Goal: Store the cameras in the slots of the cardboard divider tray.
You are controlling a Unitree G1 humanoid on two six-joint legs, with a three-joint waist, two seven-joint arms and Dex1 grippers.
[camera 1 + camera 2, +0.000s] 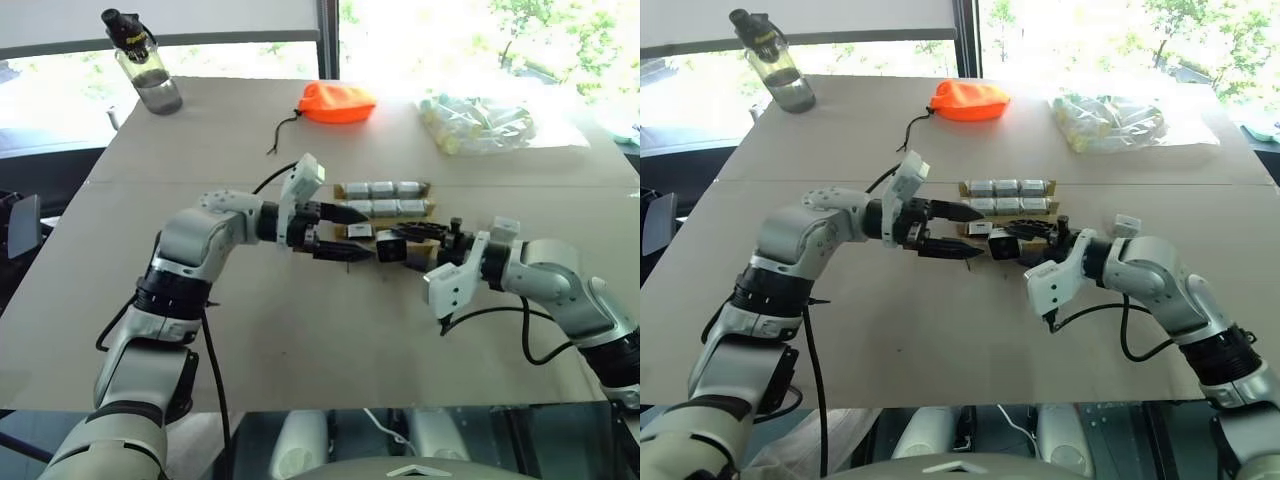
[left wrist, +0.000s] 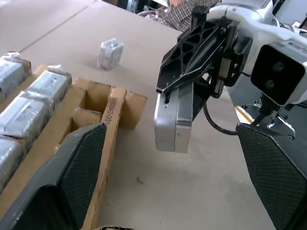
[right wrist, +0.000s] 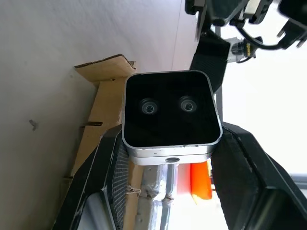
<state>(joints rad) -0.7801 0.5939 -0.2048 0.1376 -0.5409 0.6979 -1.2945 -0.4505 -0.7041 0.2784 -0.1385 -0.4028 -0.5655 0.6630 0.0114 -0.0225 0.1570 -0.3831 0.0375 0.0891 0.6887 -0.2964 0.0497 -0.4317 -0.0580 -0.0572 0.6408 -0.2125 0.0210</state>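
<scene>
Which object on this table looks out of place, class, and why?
A small wrapped silver-grey camera sits alone on the bare tan table, apart from the brown cardboard divider tray where the other wrapped cameras sit. Another silver camera with a black lens face is held in the right claw.

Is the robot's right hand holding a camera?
Yes, the right gripper is clamped on a silver camera with a black lens face, above the table.
</scene>
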